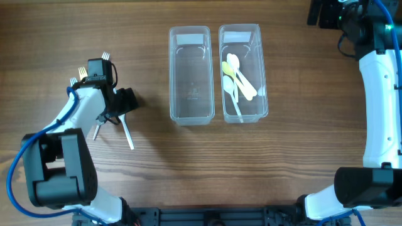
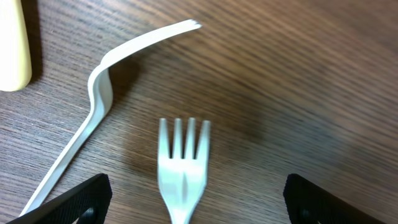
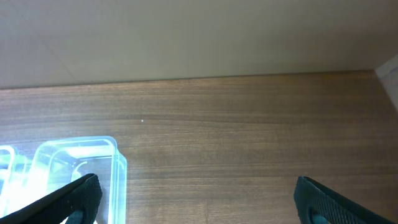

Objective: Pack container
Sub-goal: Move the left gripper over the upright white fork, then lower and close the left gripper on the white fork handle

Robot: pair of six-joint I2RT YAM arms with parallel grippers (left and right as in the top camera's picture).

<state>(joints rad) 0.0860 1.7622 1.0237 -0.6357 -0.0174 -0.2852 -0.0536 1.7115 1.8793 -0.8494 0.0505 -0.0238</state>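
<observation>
Two clear containers stand side by side mid-table. The left container [image 1: 189, 113] holds nothing. The right container [image 1: 259, 107] holds several white and yellow spoons [image 1: 233, 78]. My left gripper [image 1: 123, 102] [image 2: 193, 202] is open, low over the table, with a white fork [image 2: 183, 165] lying between its jaws, untouched. A second white fork [image 2: 93, 102] lies on its side to the left. A yellow handle [image 2: 13, 43] shows at the top left. My right gripper [image 3: 196, 202] is open and empty, high at the far right [image 1: 321, 12].
White fork handles [image 1: 128, 134] stick out below my left gripper. Yellow fork tines [image 1: 105, 56] show by the left wrist. A corner of a clear container [image 3: 74, 168] appears in the right wrist view.
</observation>
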